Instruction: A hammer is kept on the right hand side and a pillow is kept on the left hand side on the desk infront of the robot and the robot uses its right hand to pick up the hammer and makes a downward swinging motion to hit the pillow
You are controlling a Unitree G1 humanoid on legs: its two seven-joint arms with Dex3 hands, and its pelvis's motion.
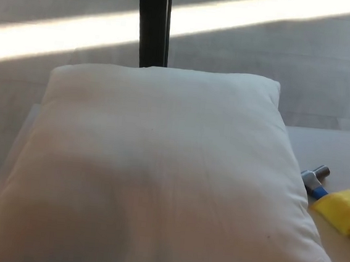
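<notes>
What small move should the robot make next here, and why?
Probably bring the right hand in from the right, toward the hammer. The hammer lies on the desk right of the pillow, beside its edge, with nothing holding it, and neither hand is in view. So picking it up has not yet begun.

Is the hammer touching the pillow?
Cannot tell. In the head view the hammer's metal head sits right at the white pillow's right edge, but the puffy edge hides any gap or contact.

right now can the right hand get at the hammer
Probably yes: the hammer lies uncovered on the desk just right of the pillow, nothing on top. The right hand itself isn't in view.
</notes>
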